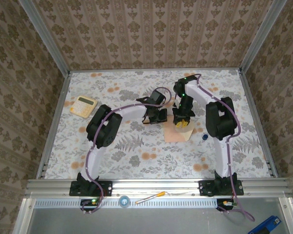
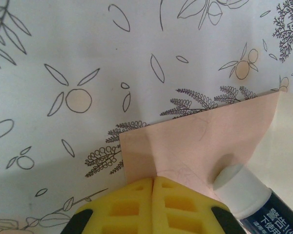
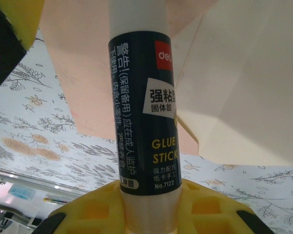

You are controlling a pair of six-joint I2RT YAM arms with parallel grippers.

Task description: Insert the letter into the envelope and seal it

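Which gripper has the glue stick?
The right gripper: its jaws clamp the glue stick near its base. The left gripper is shut on the envelope's edge, jaws pinching the thin paper.

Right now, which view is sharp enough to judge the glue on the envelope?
Right wrist: glue stick label sharp, envelope behind it soft. Left wrist: envelope crisp, stick's white tip slightly soft, shadow lower left. Top view: evenly lit.

Three views: one high, two very near.
From above and behind you see the whole table (image 1: pixel 136 161); both wrist cameras share the envelope (image 2: pixel 185 141) and glue stick (image 3: pixel 144 112).
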